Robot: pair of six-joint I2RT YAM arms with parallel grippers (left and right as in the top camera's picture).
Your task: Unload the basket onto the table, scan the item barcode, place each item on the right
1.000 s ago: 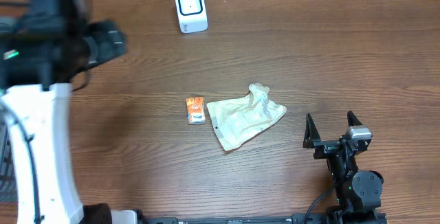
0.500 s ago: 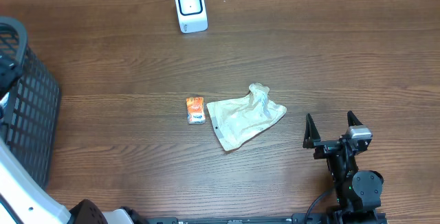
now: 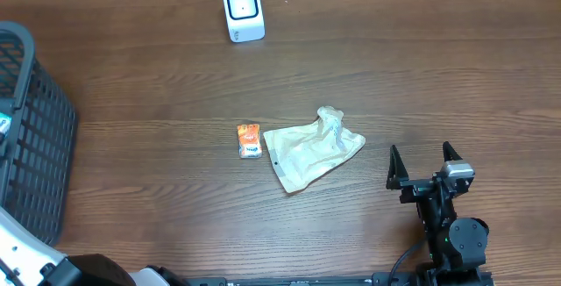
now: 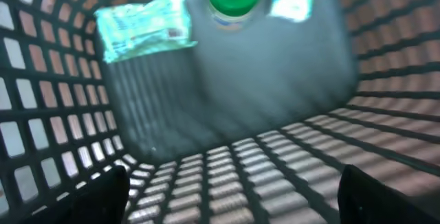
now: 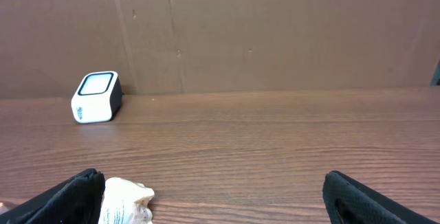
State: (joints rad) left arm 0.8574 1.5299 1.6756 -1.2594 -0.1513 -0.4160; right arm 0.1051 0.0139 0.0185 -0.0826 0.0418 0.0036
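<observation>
Orange packet [image 3: 249,139] beside crumpled bag [image 3: 311,153]; left end effector [image 4: 234,177], right end effector [image 3: 421,151] released.

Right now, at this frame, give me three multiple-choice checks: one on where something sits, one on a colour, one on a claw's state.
1. The white scanner stands on the table:
A) by the far edge
B) by the near edge
C) dead centre

2. The small packet beside the crumpled bag is:
A) blue
B) orange
C) black

3. The right claw is:
A) shut on the bag
B) open and empty
C) shut on the packet

Answers:
1 A, it stands at the top of the overhead view.
2 B, its wrapper shows orange from overhead.
3 B, its fingers stand wide apart over bare wood.
</observation>
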